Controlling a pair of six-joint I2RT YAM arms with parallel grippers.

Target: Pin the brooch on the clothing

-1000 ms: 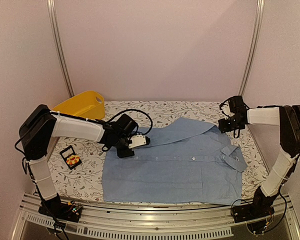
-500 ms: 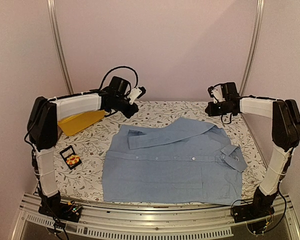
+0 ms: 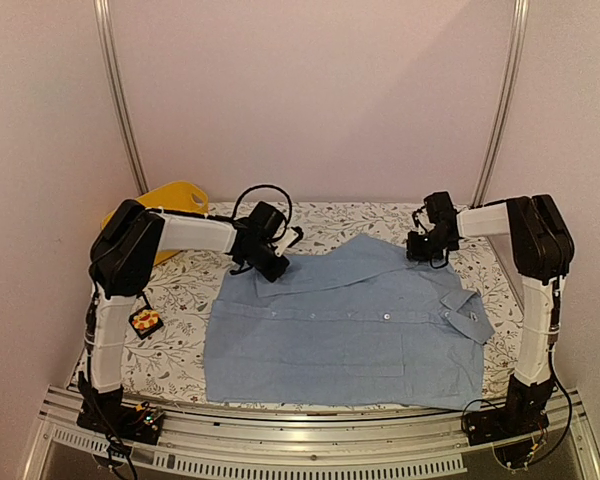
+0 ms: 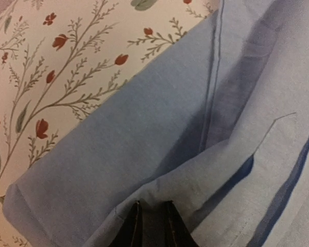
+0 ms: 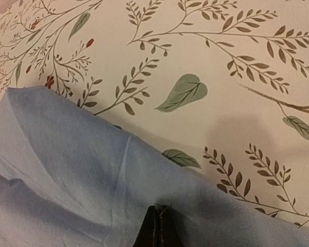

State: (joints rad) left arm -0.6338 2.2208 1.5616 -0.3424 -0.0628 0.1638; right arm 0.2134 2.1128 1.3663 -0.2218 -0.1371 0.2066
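**Brooch is off to the left while both end effectors are busy on the shirt's far edge**

The brooch (image 3: pixel 146 321) sits in its little black box (image 3: pixel 151 313) on the worktop (image 3: pixel 175 360), near the shirt (image 3: pixel 350 325) but not touching it. From the left end effector (image 3: pixel 273 268) it's off to the left and back toward the arm bases, well apart. From the right end effector (image 3: pixel 418 252) it's across the whole shirt, so the left arm is clearly closer. The shirt lies flat, long axis left to right, collar on the right. The left end effector is nearly closed, pinching a fold of shirt. The right one is fully closed on the far edge. I reckon the left has to let go before it can fetch the brooch.
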